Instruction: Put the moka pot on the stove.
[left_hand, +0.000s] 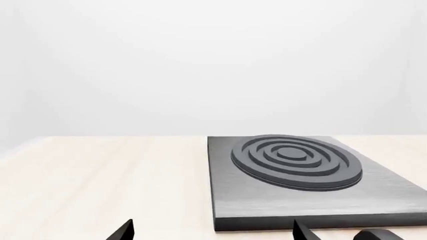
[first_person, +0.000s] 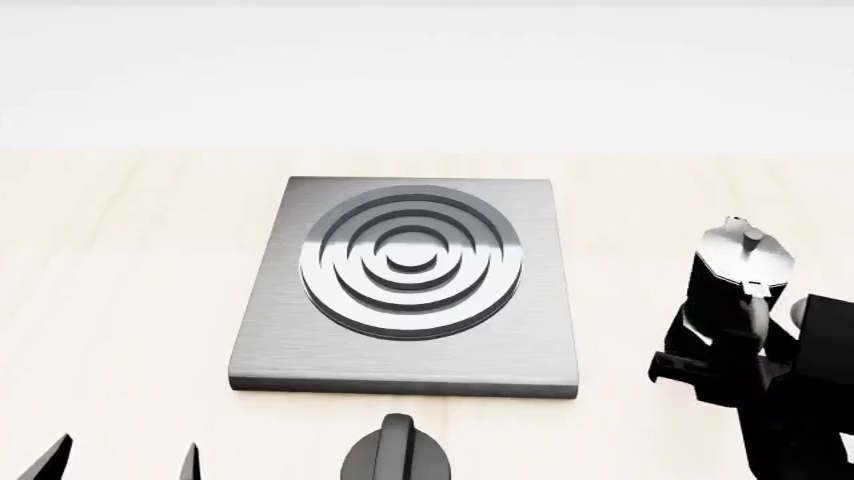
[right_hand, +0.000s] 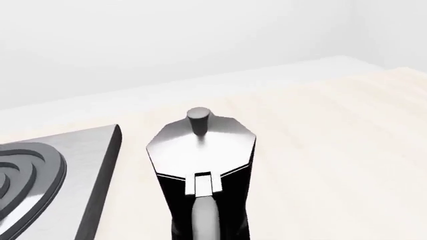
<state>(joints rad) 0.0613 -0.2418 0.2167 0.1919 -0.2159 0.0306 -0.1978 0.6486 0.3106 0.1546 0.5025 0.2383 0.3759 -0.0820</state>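
Right end effector (first_person: 727, 350) is in close at the moka pot (first_person: 738, 268), on the handle side around 4 o'clock in the head view. It looks wrapped around the handle, but the fingers are a black blob against a black pot, and the right wrist view only shows the lid and handle from right behind. So honestly I can't tell whether it's clamped or just parked there.

The pot stands upright on the tabletop (first_person: 120, 260), off the right edge of the stove (first_person: 411, 285), near it but not touching. Going by the right wrist view there's a clear strip of wood between them.

Left end effector (left_hand: 212, 231) is spread open with nothing in it. In its own camera you only see 2 fingertips, aimed at the stove's near edge. It's at about 7 o'clock in the head view, out of the way.

There's also a round black knob (first_person: 396, 455) at 6 o'clock, just in front of the stove.

How I'd do this step:
- Make sure the grip on the handle is solid before lifting, since a handle hold probably lets the pot swing.
- Lift high enough to clear the plate's edge and the raised burner rings (first_person: 411, 262).
- Travel toward 9 o'clock, keep it upright, and centre it on the rings before lowering.
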